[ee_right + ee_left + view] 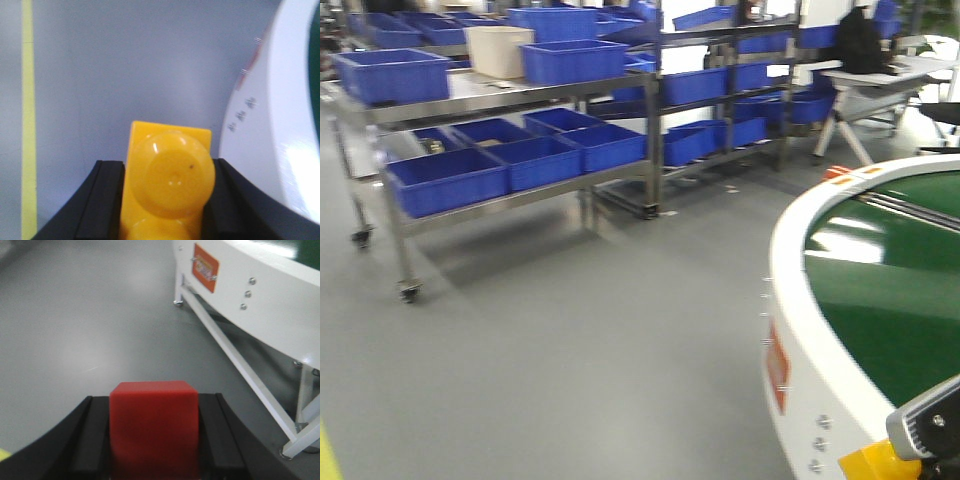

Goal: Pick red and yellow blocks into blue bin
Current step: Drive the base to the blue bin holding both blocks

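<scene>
Currently the red cube (152,425) is clamped between the left fingers (87,440) and the yellow brick (170,185) between the right fingers (107,200). Both are held above the grey floor (75,330) beside the white-rimmed conveyor (785,310). Transport seems to be the step in hand; next, the blue bin must be reached and each block released over it. Blue crates (575,60) on the far-left shelves (520,100) are shown only by the front view, and which one is meant cannot be told.

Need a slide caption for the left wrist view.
Left claw shut on the red block, grey floor and white conveyor frame beyond.
</scene>
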